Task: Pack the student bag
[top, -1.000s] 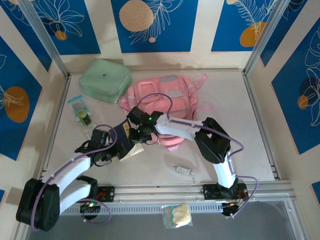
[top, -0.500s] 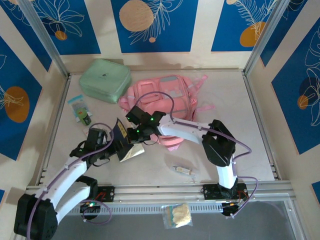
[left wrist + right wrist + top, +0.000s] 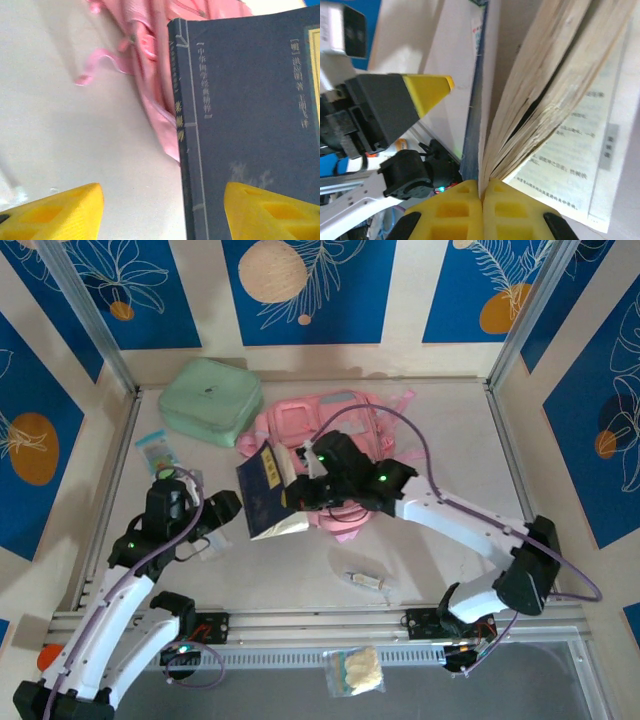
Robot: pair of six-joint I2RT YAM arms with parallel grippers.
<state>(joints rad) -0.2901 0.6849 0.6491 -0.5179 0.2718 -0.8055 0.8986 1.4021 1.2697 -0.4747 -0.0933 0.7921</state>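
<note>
Pale tabletop [image 3: 470,460], metal rails along its sides; walls [image 3: 300,290] behind are cream with blue leaf-print panels.

Student bag [image 3: 345,425] [image 3: 150,60] lies flat at far centre, front pockets up, pink straps trailing right. Its near end is covered by an arm and a book, so the long axis is hard to call.

Mint-green case [image 3: 210,400] at far left, just beside the bag's left corner.

Dark blue book [image 3: 262,490] [image 3: 250,125] [image 3: 545,75] held tilted off the surface at the bag's near-left edge, pages fanning.

Right pincer [image 3: 298,495] [image 3: 482,197]: yellow fingers pressed together, pinching the book's edge. Left pincer [image 3: 222,508] [image 3: 162,210]: fingers spread wide, just left of the book, apart from it.

Small packet [image 3: 155,450] near the left rail. Small wrapped item [image 3: 365,582] near centre front.

Far right of tabletop bare, open room up to the right rail
</note>
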